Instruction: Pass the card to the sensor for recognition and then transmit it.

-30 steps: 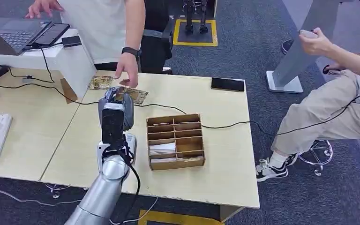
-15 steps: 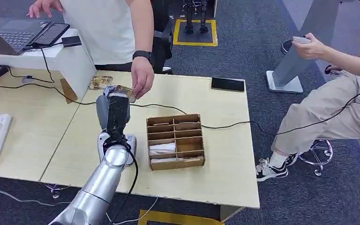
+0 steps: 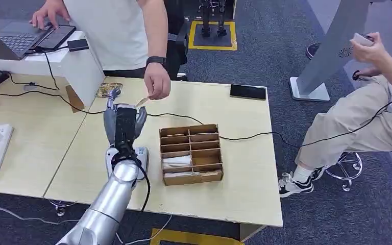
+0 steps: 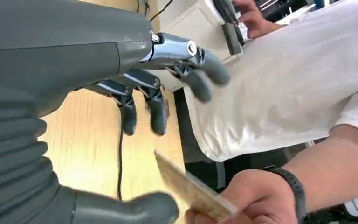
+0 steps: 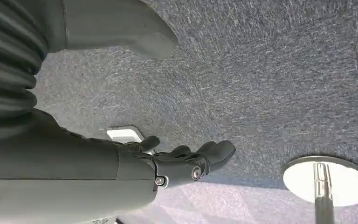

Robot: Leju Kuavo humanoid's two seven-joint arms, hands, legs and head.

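- Card point(image 4: 191, 191): thin, flat, brownish, with a printed face. Judged light and stiff enough to keep its shape when held by one edge, but liable to bend under a hard squeeze and to slip between smooth fingertips.
- Best hold, as a judgement: pinch across the two flat faces at the free end, thumb on one face and fingers on the other, away from the end already held.
- Holder: a person's hand point(image 3: 157, 87) grips one end of the card above the table point(image 3: 245, 168), on the far side of the wooden box point(image 3: 191, 153).
- Left hand point(image 3: 124, 122): raised on the near side of the card, fingers point(image 4: 156, 116) spread wide, holding nothing.
- Relation: in the left wrist view the card's free end points into the gap between thumb and fingers. It appears just short of contact.
- Right hand point(image 5: 182, 163): hangs over grey carpet, fingers loosely extended, holding nothing, well apart from the card.
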